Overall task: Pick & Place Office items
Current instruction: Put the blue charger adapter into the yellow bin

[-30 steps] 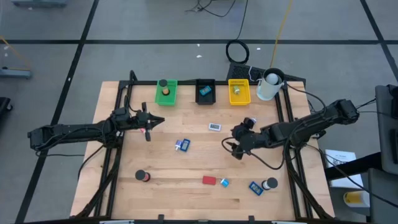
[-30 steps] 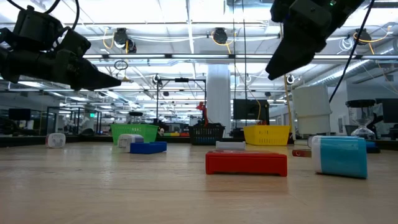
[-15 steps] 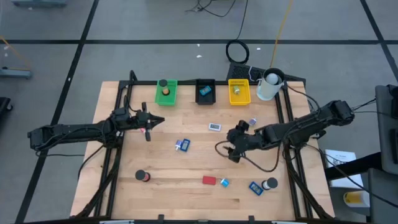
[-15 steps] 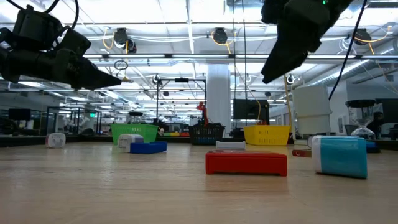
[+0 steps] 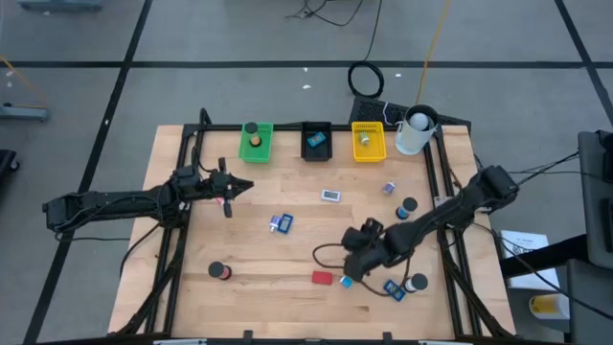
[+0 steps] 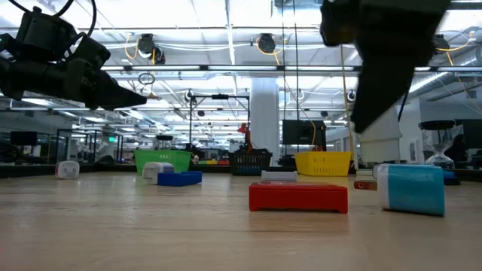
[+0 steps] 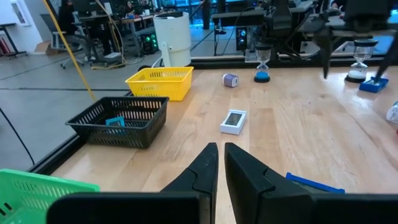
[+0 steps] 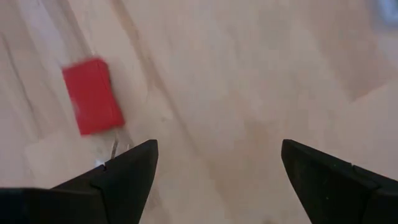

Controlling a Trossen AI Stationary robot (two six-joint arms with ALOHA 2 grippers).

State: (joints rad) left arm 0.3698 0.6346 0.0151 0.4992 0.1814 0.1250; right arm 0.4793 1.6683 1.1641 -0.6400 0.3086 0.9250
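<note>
We see a wide hall beyond the surface point(image 5: 287, 254), with ceiling lights, desks and a white pillar point(image 6: 265, 120) in the low view. The surface is pale wood inside a black frame. Along its far edge stand a green tray point(image 5: 256, 143), a black tray point(image 5: 316, 140), a yellow tray point(image 5: 368, 141) and a white cup point(image 5: 415, 131).

Our right claw point(image 5: 352, 265) hangs over the near middle, fingers spread wide and holding nothing, just beside the red block point(image 5: 322, 278) and the small blue block point(image 5: 346, 282). Our left claw point(image 5: 241, 186) waits above the left side, fingers together and holding nothing.

Other items lie scattered: a blue block point(image 5: 281, 223) mid-surface, a white piece point(image 5: 331, 195), a purple piece point(image 5: 389, 189), a dark cap point(image 5: 410, 205), a dark roll point(image 5: 219, 271) near left.
</note>
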